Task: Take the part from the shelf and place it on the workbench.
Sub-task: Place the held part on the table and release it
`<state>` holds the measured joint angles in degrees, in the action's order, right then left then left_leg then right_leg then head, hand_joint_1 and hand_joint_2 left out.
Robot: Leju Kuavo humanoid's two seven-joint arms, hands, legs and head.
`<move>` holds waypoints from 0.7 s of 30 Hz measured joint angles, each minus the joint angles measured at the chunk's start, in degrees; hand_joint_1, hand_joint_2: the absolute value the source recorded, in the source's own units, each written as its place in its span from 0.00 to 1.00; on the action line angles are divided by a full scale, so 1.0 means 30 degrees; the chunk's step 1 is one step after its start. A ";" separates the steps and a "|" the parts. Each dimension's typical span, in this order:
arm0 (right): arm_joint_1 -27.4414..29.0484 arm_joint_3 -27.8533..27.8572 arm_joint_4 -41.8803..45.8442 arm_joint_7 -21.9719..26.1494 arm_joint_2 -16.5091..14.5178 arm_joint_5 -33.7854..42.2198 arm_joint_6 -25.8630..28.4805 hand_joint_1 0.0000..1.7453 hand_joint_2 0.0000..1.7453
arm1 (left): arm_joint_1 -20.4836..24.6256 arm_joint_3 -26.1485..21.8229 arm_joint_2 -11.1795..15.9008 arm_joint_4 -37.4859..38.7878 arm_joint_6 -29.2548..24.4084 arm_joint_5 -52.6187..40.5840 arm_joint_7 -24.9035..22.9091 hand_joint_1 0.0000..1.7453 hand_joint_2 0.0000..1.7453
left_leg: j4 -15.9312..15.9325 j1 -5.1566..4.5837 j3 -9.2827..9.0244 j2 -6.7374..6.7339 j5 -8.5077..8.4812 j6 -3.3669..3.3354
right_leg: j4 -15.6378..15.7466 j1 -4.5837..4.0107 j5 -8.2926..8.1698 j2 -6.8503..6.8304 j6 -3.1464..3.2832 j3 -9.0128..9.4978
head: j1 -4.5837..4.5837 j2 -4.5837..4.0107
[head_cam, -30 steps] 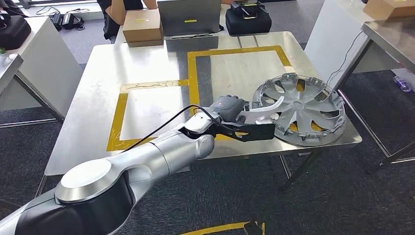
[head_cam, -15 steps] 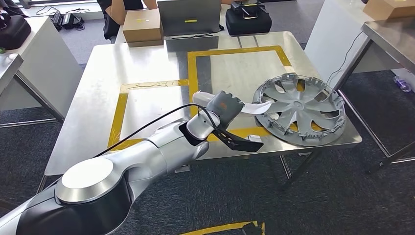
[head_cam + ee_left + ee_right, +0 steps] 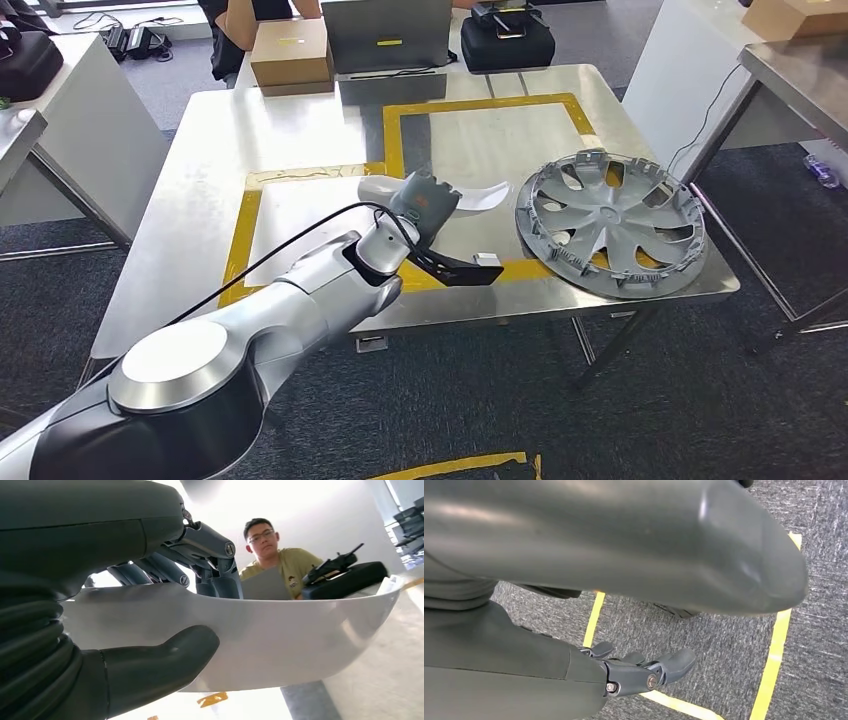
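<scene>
My left hand (image 3: 425, 205) holds a white curved part (image 3: 483, 196) a little above the steel workbench (image 3: 300, 130), over the yellow tape lines (image 3: 392, 150) near its middle. The part sticks out on both sides of the hand. In the left wrist view the thumb (image 3: 150, 665) presses under the part (image 3: 280, 640) and the darker fingers (image 3: 210, 555) wrap over its top edge. A grey wheel cover (image 3: 610, 220) lies flat at the bench's right front corner, apart from the hand. My right hand (image 3: 644, 672) hangs over carpet with loosely spread fingers holding nothing.
A cardboard box (image 3: 291, 52), a grey laptop (image 3: 387, 35) and a black case (image 3: 507, 42) stand along the bench's far edge, with a person (image 3: 272, 550) behind them. Other tables flank it left (image 3: 60, 130) and right (image 3: 800, 70).
My left hand has carried the white part leftward and farther in, away from the wheel cover to above the yellow tape. The wheel cover has stayed put.
</scene>
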<state>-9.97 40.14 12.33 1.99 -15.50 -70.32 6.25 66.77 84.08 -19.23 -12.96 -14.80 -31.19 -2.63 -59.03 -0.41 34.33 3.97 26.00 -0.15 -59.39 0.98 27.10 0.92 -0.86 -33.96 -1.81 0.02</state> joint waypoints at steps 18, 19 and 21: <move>0.0020 -0.0069 0.0000 -0.0036 0.0005 -0.0353 -0.0056 0.00 0.00 | -0.0011 -0.0720 0.2157 0.0731 -0.0741 -0.0421 -0.1326 1.00 1.00 | 0.0000 0.0003 0.0002 -0.0003 -0.0007 0.0004 | 0.0000 -0.0004 0.0000 0.0007 0.0001 0.0001 | 0.0000 0.0000; 0.0021 -0.0069 0.0000 -0.0035 0.0007 -0.0352 -0.0058 0.00 0.00 | -0.0011 -0.0798 0.2303 0.0745 -0.0743 -0.0410 -0.1386 1.00 1.00 | 0.0000 0.0004 0.0002 -0.0004 -0.0007 0.0004 | 0.0000 -0.0004 0.0000 0.0008 0.0001 0.0001 | 0.0000 0.0000; 0.0020 -0.0069 0.0000 -0.0025 0.0007 -0.0339 -0.0051 0.00 0.00 | -0.0015 -0.0912 0.2656 0.0778 -0.0734 -0.0401 -0.1494 1.00 1.00 | 0.0000 0.0006 0.0001 -0.0004 -0.0007 0.0005 | 0.0000 -0.0007 0.0000 0.0009 0.0001 0.0001 | 0.0000 0.0000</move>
<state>-9.91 39.93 12.33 1.91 -15.47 -71.34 6.10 66.73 81.35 -11.26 -10.62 -17.00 -32.39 -7.11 -59.02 -0.39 34.34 3.95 25.98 -0.14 -59.39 0.96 27.10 0.95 -0.85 -33.95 -1.81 0.02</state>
